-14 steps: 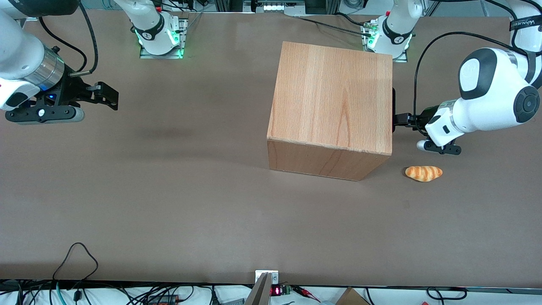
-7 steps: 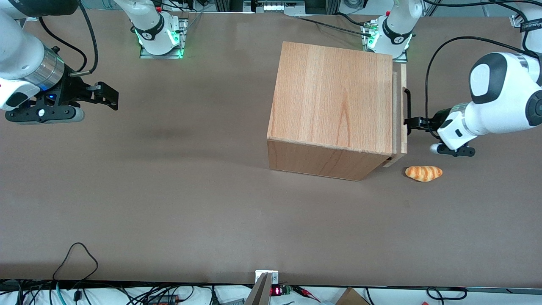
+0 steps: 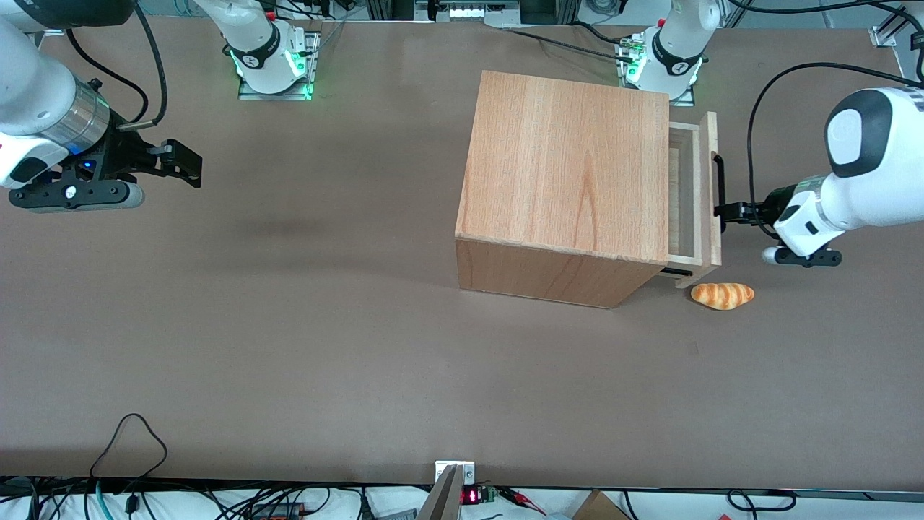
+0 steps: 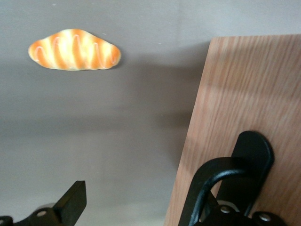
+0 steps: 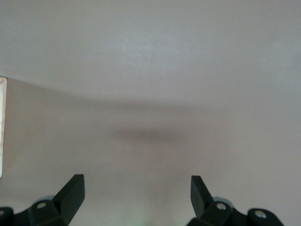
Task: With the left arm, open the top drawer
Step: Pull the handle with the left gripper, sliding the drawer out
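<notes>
Top drawer [image 3: 693,198], part-way out of the beech cabinet [image 3: 570,166], front panel facing the working arm's end of the desk [image 3: 289,347]; pale inside just showing between panel and cabinet top. Slim black bar handle [image 3: 719,182] across the panel.

Gripper [image 3: 724,210] right at the handle, touching it toward the end nearer the front camera. Released, not clenched, judging from the wrist view: one finger [image 4: 71,203] hanging over bare desk, well apart from the bar, so apparently hooked on the handle rather than pinching it. Left arm [image 3: 859,166] stretched out level in front of the drawer.

Step in hand, as a judgement: the pull itself, roughly a third done.
- Pull straight along the drawer's run, away from the cabinet, with no sideways drift.
- Because the hook sits off the middle of the bar, watch for the drawer skewing and binding.
- Hold the height steady so the finger does not slip off the bar.
- Go slowly enough that the cabinet does not drag along the desk.

Around: a striped toy bread roll [image 3: 722,295] on the desk, just beside the drawer's near corner, nearer the front camera than the gripper. Below the drawer's level and beside its path, so probably no obstacle, though close to the arm's wrist.
</notes>
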